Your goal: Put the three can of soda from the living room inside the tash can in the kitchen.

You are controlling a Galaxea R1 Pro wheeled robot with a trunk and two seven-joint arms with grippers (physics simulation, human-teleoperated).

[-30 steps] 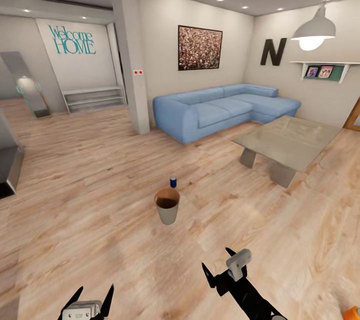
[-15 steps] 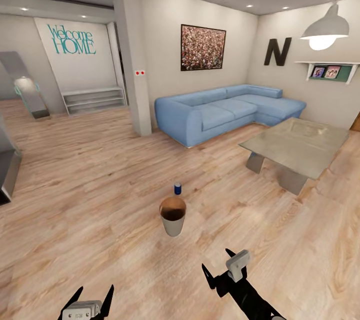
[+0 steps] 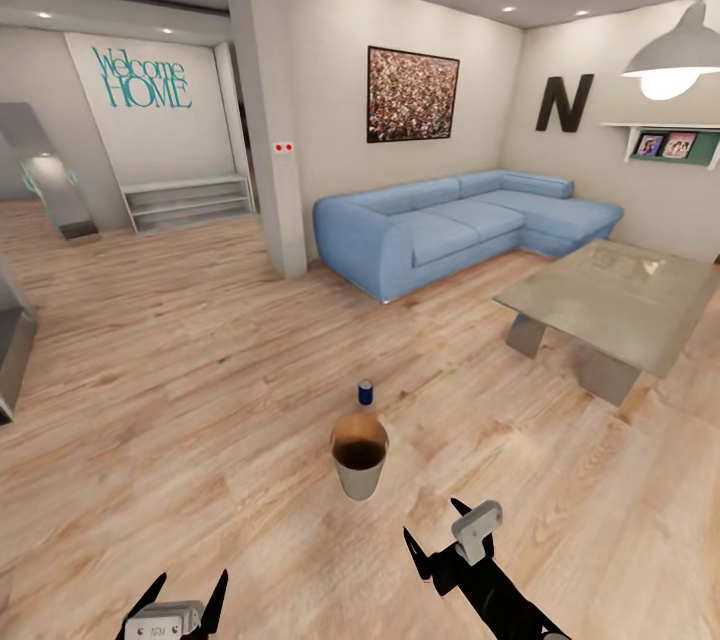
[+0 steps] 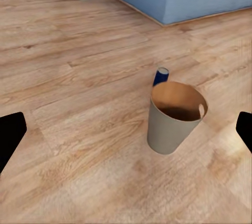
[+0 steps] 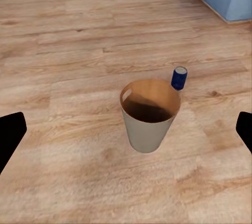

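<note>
Two grippers low, fingers spread, holding nothing: left gripper (image 3: 183, 588), right gripper (image 3: 437, 535) | tash can (image 3: 359, 456) upright on floor ahead | blue soda can (image 3: 365, 392) just behind it

A blue sofa (image 3: 465, 225) stands by the wall, a glass coffee table (image 3: 610, 300) near it, on wood floor (image 3: 180, 370).

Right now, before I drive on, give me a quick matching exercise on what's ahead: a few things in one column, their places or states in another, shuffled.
Things:
1. blue soda can
2. trash can
3. sofa
4. left pincer

Places or states:
A. along the far wall
B. upright on the floor, just beyond the bin
C. open, holding nothing
D. on the floor, nearest the robot

Pairs: 1-B, 2-D, 3-A, 4-C
</note>
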